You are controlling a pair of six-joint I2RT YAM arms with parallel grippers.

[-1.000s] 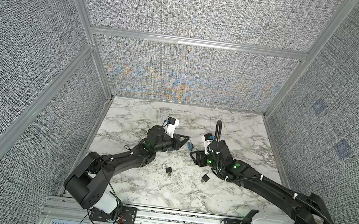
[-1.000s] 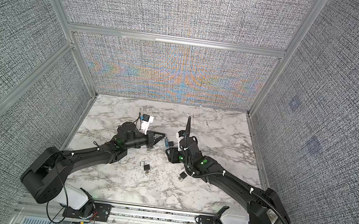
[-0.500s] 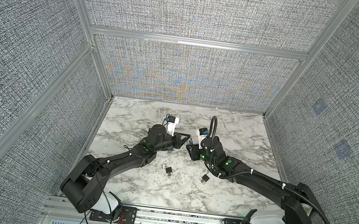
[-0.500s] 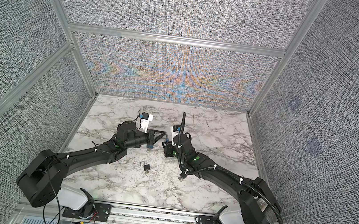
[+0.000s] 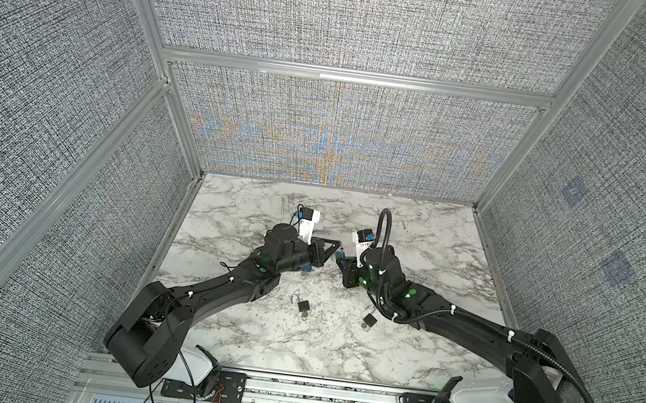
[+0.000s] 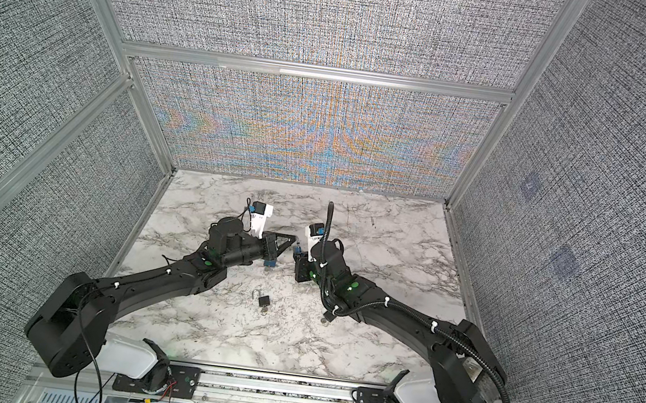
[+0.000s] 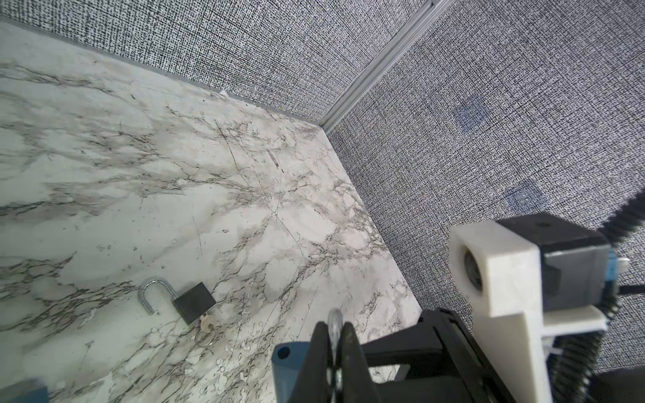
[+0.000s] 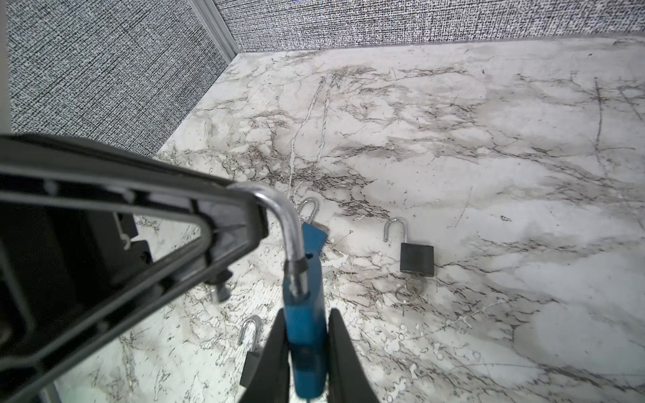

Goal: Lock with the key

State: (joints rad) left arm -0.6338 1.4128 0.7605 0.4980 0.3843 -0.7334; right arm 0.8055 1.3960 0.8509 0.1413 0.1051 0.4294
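The blue padlock is held above mid-worktop; in a top view, black padlocks lie around its 5 and 7 o'clock. Left jaws pinch its chrome shackle — right jaws press on the blue body. Small, rigid, probably dense; the shackle looks slick — the flat body faces seem the surer hold.

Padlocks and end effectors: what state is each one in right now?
Blue padlock: shackle raised, looks unlocked; held off the table.
Left end effector: shut on the blue padlock's shackle.
Right end effector: shut on the blue padlock's body.
Left black padlock: shackle open, key inserted, lying on the table.
Right black padlock: shackle open, lying flat.
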